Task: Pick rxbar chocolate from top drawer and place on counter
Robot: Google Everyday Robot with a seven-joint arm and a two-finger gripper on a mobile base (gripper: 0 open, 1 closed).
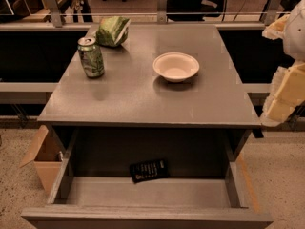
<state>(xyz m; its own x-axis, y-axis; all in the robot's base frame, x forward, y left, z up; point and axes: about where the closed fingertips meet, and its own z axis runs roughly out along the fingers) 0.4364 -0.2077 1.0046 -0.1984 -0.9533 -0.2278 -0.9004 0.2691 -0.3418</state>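
Since the rxbar chocolate (149, 170) is seen lying flat on the floor of the open top drawer (143, 194), toward the back and about mid-width, with its long axis running side to side at a slight tilt, it is placed below and toward the view's left of the claw (282, 97). The claw is taken, probably, to be the pale blocky shape at the right edge beside the counter (133, 99). No bar is seen held by it, it stands fully open, and a reach down into the drawer is judged to be needed.
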